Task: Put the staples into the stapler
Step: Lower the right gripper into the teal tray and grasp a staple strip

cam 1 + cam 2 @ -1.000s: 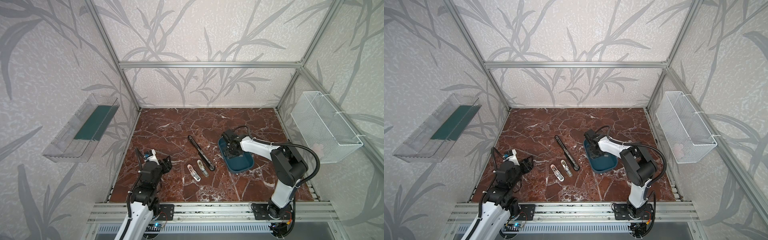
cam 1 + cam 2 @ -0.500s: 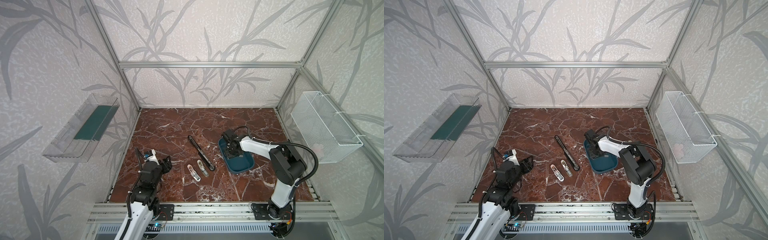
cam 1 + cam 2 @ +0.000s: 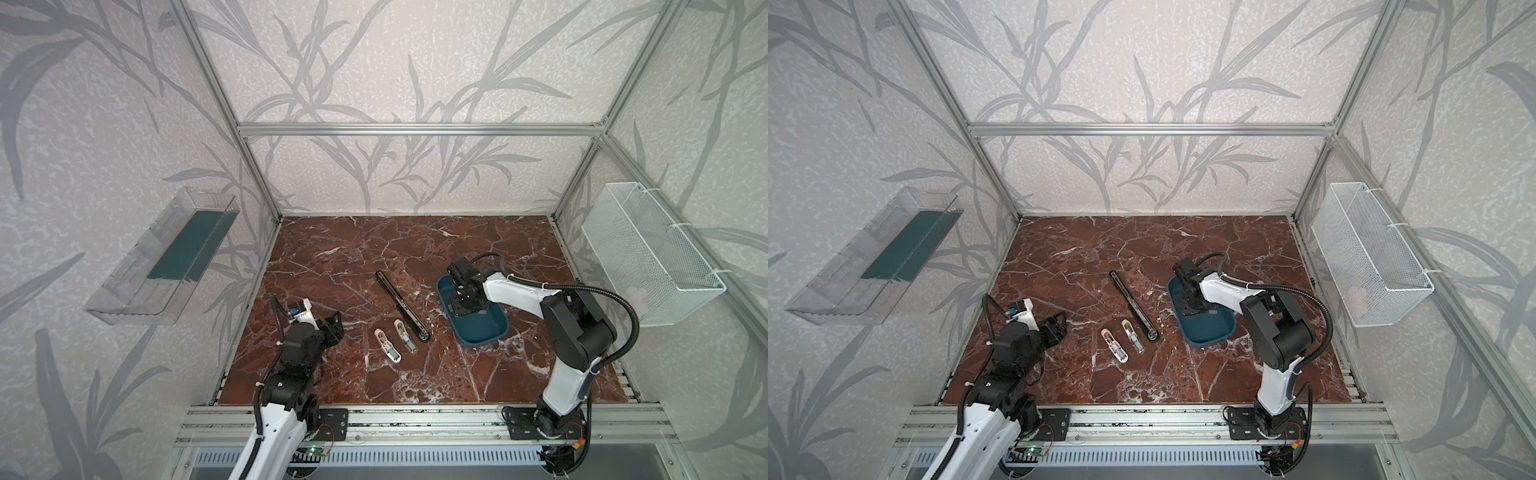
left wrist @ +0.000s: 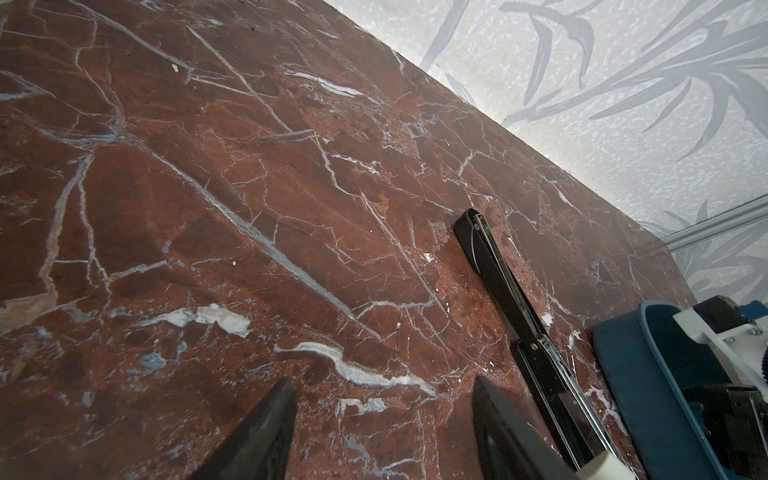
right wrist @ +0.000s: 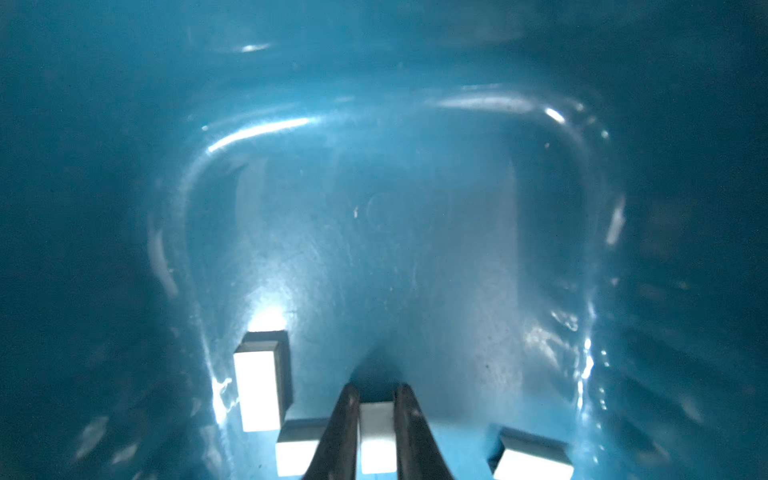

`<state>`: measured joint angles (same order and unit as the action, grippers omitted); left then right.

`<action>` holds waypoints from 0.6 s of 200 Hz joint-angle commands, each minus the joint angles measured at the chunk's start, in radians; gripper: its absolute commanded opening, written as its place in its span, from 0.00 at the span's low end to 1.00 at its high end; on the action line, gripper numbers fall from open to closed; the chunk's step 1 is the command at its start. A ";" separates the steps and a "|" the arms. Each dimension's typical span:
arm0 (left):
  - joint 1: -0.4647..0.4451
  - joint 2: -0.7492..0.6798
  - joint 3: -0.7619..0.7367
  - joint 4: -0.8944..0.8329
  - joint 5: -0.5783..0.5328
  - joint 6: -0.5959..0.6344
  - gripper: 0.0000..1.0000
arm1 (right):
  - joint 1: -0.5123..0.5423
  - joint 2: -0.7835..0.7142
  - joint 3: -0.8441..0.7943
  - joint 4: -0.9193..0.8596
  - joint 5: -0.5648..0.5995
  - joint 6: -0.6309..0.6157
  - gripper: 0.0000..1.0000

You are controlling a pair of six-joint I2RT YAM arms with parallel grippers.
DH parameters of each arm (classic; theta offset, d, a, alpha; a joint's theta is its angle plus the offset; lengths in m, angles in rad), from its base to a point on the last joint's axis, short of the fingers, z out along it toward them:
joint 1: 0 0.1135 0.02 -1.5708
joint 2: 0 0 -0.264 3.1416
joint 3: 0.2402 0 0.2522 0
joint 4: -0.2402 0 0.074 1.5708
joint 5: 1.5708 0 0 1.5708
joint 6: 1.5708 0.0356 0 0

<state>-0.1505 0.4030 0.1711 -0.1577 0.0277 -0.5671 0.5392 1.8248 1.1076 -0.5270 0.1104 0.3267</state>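
Staples [image 5: 257, 388] lie as short pale strips on the floor of a blue tray [image 3: 484, 332], which sits on the right half of the marble table [image 3: 332, 257]. Nearest the front edge, on the left, the left gripper [image 3: 337, 328] hovers just over the table with its jaws well apart and nothing between them. A little farther in, near the middle, two small staplers lie side by side: a white stapler [image 3: 387, 345] and a silver stapler [image 3: 405, 336]. Just beyond them a long black stapler [image 3: 402, 306] lies folded out flat, its near end just beside the silver stapler and its length running away toward the back left. To its right is the tray, and the right gripper [image 5: 377, 388] reaches down into it. Its jaws are nearly together, pinching one staple strip [image 5: 376, 436] by its two long sides, while three other strips lie loose around it. Whether the pinched strip is off the tray floor cannot be told. Farther back, a clear bin [image 3: 162, 266] hangs on the left wall and a wire basket [image 3: 648, 257] on the right wall.
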 commanded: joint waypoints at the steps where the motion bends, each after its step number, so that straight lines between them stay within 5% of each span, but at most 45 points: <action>1: -0.002 0.005 0.012 -0.003 -0.008 0.016 0.68 | -0.006 0.013 -0.048 -0.053 -0.023 0.013 0.21; 120: -0.003 0.000 0.013 -0.005 0.001 0.017 0.68 | -0.005 0.018 -0.041 -0.042 -0.021 0.027 0.14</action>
<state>-0.1505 0.4072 0.1711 -0.1577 0.0280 -0.5671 0.5365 1.8175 1.0966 -0.5148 0.0990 0.3466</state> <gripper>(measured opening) 0.680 0.151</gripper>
